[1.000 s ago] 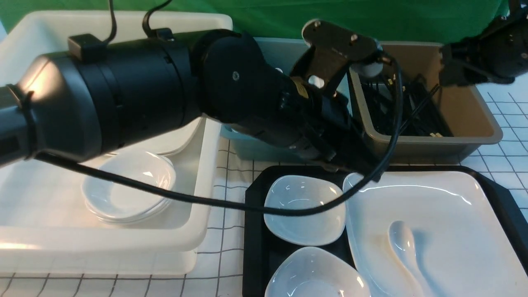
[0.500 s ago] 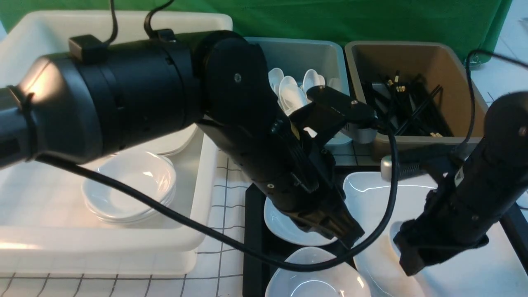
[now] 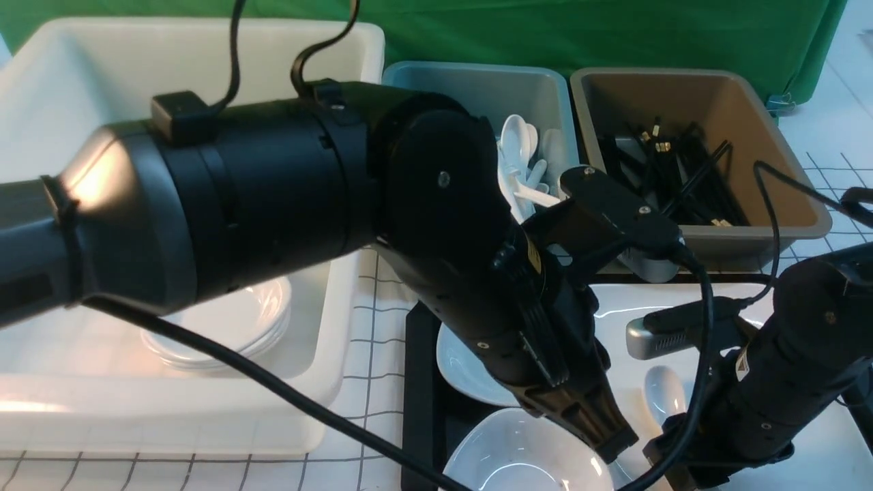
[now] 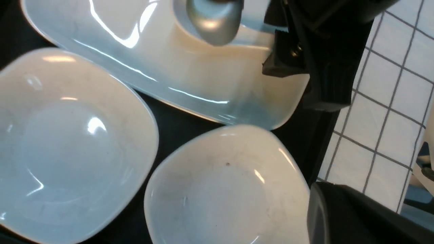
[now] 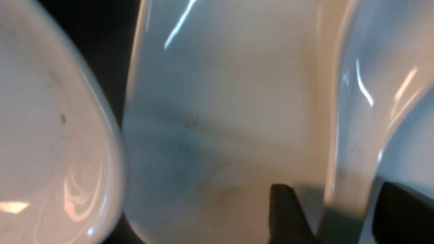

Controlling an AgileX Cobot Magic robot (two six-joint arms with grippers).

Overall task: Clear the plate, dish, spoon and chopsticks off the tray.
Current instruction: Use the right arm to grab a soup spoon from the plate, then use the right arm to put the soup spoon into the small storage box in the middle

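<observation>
Front view: plate [image 3: 610, 307], spoon [image 3: 663, 395], two dishes [image 3: 464, 361] lie on the tray [image 3: 417, 382], chopsticks [image 3: 689, 181] only in upper-right brown bin [image 3: 764, 136]; left claw [image 3: 614, 447] together, right claw [image 5: 342, 220] astride spoon, clamping I cannot tell.

The counter [image 3: 378, 341] had a white surface ruled with a thin dark grid. Four containers stood directly on it. A black tray [image 3: 419, 382] sat at about 5 o'clock in the front view. A large white bin [image 3: 170, 423] filled the 9 o'clock side, near the tray, with a strip of gridded counter showing between them. At the tray's 12 o'clock stood a blue bin [image 3: 477, 82], and at its 1 o'clock a brown bin [image 3: 682, 95], the two just beside each other. More of the grid showed at 3 o'clock, past the brown bin.
</observation>
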